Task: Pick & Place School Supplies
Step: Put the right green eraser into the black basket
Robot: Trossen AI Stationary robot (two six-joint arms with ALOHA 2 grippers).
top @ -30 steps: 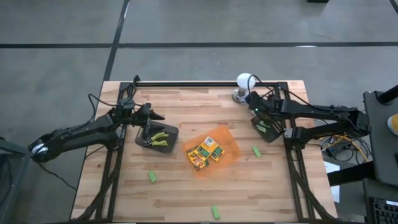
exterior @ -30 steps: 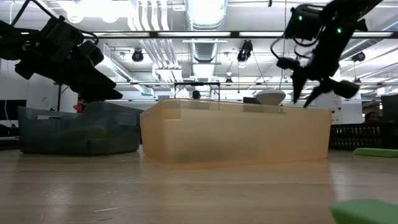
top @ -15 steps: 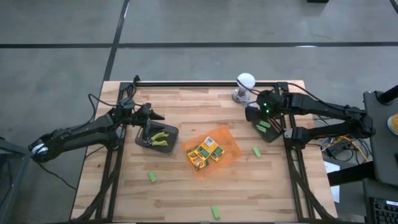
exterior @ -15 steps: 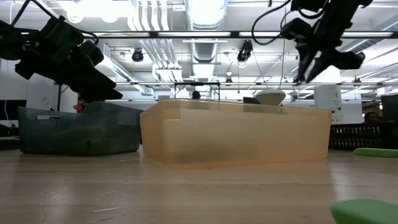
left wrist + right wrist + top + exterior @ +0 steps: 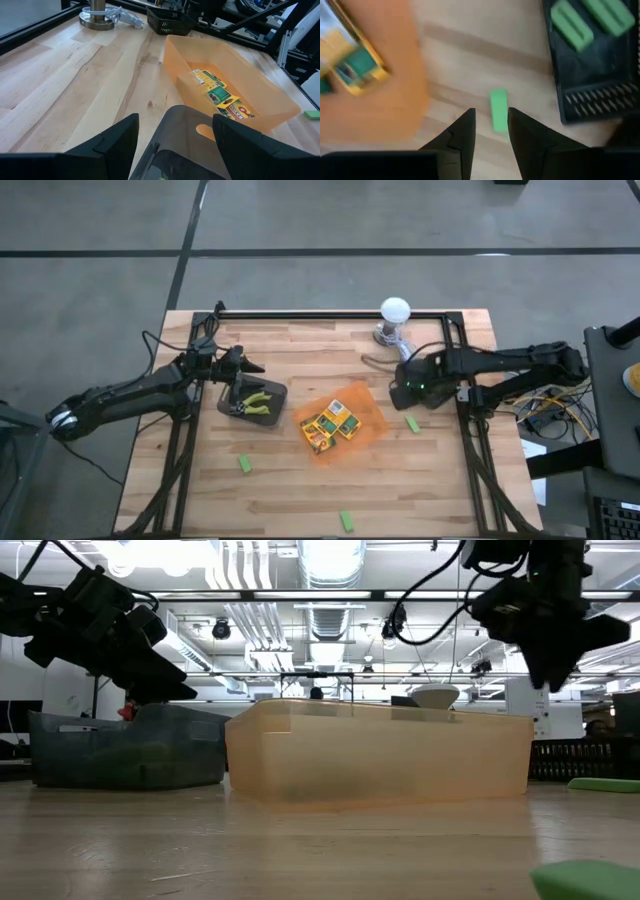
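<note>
Judging by the counter, crayon boxes (image 5: 330, 426) and pliers (image 5: 258, 401) are binned, three green stubs (image 5: 412, 423) remain loose; right claw (image 5: 402, 392) hovers apart, empty, left claw (image 5: 250, 367) wide.

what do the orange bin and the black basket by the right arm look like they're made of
Orange translucent deep bin: probably thin plastic with a smooth matte finish; the crayon boxes show through its walls. Black slotted basket: apparently rigid moulded plastic, dull black, with rows of vent slots along its edge.
</note>
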